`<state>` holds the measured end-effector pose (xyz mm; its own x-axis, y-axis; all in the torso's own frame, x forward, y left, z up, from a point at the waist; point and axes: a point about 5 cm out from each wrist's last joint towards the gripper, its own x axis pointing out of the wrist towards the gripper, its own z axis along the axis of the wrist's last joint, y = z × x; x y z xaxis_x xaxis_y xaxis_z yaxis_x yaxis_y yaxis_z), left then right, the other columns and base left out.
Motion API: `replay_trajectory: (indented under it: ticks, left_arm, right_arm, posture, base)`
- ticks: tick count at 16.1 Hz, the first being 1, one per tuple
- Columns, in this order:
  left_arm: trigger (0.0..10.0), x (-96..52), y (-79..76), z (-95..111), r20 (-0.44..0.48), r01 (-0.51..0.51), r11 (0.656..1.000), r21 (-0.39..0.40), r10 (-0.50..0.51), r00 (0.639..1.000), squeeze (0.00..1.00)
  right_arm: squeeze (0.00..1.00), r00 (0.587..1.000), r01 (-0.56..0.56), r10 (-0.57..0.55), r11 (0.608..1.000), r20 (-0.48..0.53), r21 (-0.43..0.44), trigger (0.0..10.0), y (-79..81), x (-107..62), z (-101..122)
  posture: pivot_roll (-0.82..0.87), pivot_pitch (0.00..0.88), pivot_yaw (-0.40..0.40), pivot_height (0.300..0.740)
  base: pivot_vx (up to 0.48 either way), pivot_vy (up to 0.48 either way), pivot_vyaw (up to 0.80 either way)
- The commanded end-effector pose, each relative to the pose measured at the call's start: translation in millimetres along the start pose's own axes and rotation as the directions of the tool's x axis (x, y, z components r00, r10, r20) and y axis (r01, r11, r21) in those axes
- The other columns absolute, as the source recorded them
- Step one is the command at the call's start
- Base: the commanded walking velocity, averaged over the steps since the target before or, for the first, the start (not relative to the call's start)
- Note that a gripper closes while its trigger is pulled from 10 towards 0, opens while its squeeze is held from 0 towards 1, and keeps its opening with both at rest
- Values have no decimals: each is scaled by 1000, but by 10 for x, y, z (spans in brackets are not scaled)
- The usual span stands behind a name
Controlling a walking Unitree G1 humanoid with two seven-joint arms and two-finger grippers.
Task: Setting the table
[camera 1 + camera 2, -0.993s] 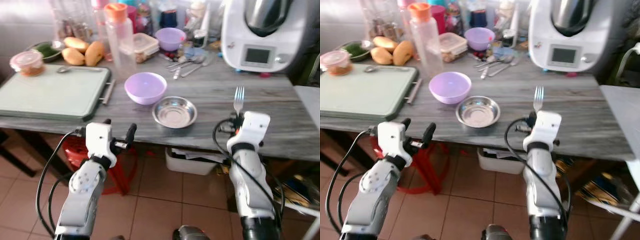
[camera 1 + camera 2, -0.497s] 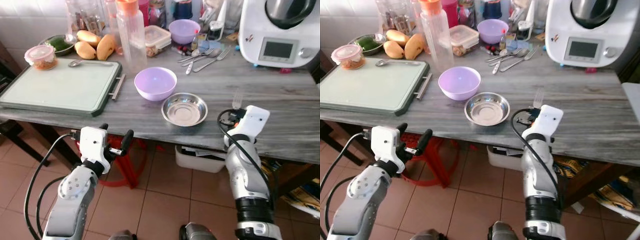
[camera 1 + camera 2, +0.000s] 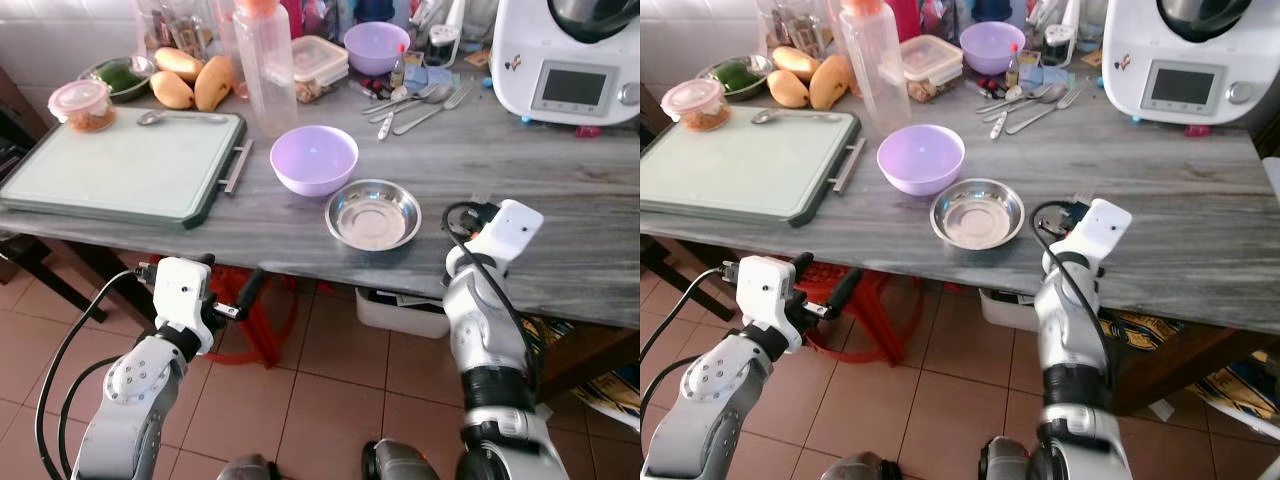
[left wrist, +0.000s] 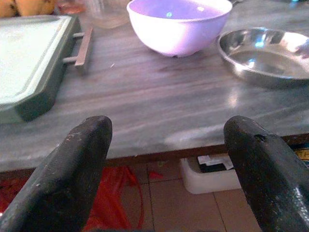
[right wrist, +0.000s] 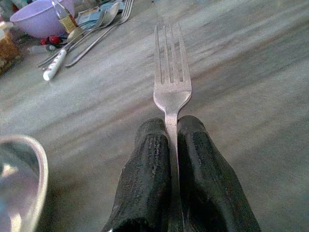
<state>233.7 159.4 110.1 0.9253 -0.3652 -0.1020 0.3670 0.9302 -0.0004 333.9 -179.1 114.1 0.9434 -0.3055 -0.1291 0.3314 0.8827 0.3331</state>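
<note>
The right gripper (image 5: 173,140), clenched on a fork (image 5: 170,72), hovers low over the surface (image 3: 580,170) beside the metal dish (image 3: 373,213), so laying it down there looks next.

The left gripper (image 4: 166,159) hangs low in front of the body, its two black fingers spread wide. The right gripper (image 5: 173,126) hovers low on a bent silver arm, fingers pinched together.
</note>
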Motion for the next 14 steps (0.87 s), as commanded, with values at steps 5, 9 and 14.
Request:
replay_trajectory:
  ticks: [5, 9, 14]
  left_arm:
    - [10000, -21, 8, 27, -6, 4, 1000, 7, -4, 1000, 0]
    - [10000, -4, -14, 36, -5, 10, 1000, 3, -10, 1000, 0]
    - [10000, 11, -16, 31, -13, 25, 1000, 1, -25, 1000, 0]
  right_arm:
    - [0, 997, -23, 25, 999, -79, 26, 10000, 83, 103, -145]
    - [0, 993, -36, 37, 999, -113, 14, 10000, 96, 108, -230]
    - [0, 980, -107, 101, 994, -174, -24, 10000, 133, 76, -372]
  posture:
    - [99, 105, 83, 740]
    - [97, 99, 82, 740]
    - [93, 98, 87, 740]
  base:
    - [0, 0, 0]
    - [0, 0, 0]
    - [0, 0, 0]
